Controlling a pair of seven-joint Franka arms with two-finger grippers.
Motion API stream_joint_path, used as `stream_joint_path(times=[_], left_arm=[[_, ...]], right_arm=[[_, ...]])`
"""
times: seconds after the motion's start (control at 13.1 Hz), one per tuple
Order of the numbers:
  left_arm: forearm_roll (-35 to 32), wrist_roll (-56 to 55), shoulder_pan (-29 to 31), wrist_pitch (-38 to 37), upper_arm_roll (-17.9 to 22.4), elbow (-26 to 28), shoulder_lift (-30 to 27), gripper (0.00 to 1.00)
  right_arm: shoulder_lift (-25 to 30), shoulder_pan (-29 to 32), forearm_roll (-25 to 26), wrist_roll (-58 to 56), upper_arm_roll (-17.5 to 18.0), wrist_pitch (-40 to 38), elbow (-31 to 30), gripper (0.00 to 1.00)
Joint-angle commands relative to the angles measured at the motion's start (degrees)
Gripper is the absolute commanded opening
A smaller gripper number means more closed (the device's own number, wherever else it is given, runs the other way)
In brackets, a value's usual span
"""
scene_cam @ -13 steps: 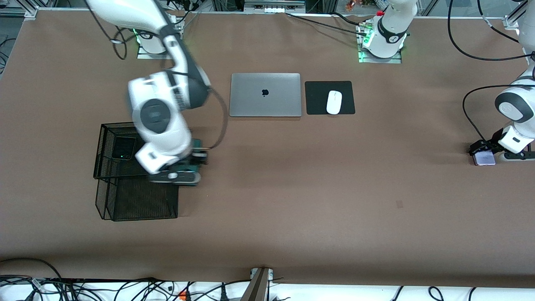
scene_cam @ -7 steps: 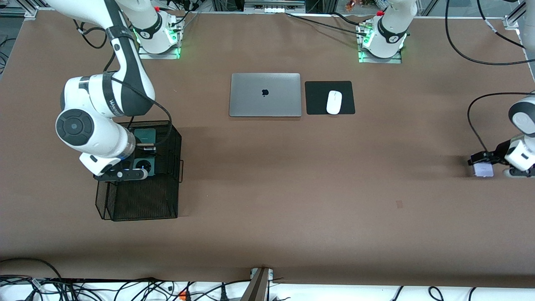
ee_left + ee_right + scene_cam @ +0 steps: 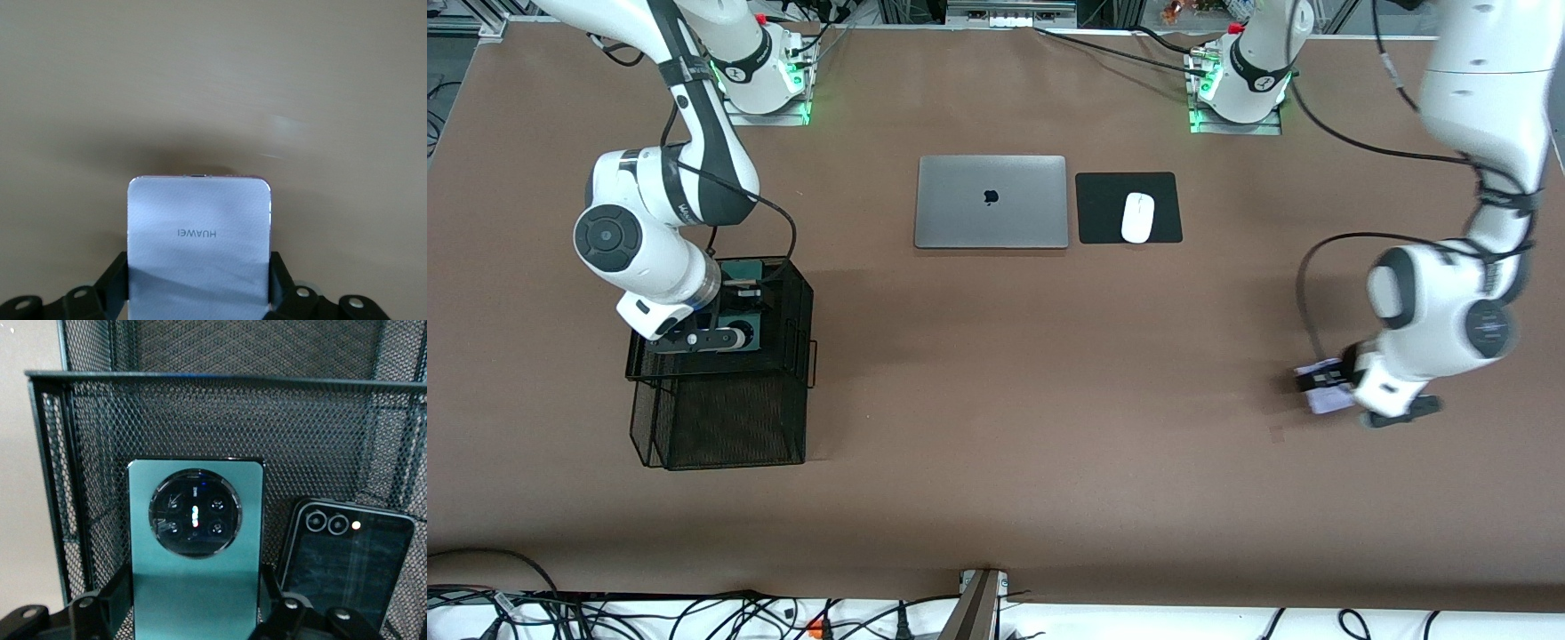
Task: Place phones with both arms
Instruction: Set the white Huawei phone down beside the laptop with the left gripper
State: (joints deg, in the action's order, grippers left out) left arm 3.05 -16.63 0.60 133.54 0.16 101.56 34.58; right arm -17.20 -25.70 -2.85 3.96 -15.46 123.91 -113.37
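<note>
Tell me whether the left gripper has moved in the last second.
Yes. The left gripper, shut on the lilac-white phone, has travelled from the left arm's end of the table toward the mouse pad side and lower in the front view.

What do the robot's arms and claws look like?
Both arms are chunky glossy white tubes with dark grey-black joint bands and round caps. Thin black cables loop alongside them. The left claw and right claw are black, with screw holes. Green lights glow at the bases.
</note>
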Motion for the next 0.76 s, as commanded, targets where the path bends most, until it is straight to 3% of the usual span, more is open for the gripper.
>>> stream_joint_path(times=[0.0, 0.3, 0.38, 0.46, 0.53, 0.69], left_arm=[[-1.5, -12.3, -6.9, -5.3, 1.2, -5.6, 1.5, 0.00], [-0.9, -24.9, -18.1, -7.5, 1.0, -11.4, 4.7, 0.00], [-0.8, -27.2, -20.8, -7.5, 1.0, -13.0, 5.8, 0.00], [-0.7, -29.4, -23.4, -7.4, 1.0, -14.4, 6.6, 0.00], [-0.7, -30.6, -25.7, -7.4, 1.0, -15.2, 6.9, 0.00], [-1.1, -31.6, -30.1, -7.2, 0.9, -15.3, 7.3, 0.00]], right_arm=[[2.4, -0.5, -1.9, -1.2, -0.3, 2.7, -2.3, 0.00], [1.9, -0.5, -3.7, -1.2, -0.3, 3.4, -2.4, 0.00], [1.8, -0.5, -3.7, -1.2, -0.3, 3.4, -2.4, 0.23], [1.6, -0.5, -3.7, -1.2, -0.3, 3.4, -2.1, 0.61], [1.6, -0.5, -3.7, -1.2, -0.4, 3.4, -1.9, 0.63], [1.6, -0.5, -3.7, -0.5, -0.4, 3.5, -1.2, 0.96]])
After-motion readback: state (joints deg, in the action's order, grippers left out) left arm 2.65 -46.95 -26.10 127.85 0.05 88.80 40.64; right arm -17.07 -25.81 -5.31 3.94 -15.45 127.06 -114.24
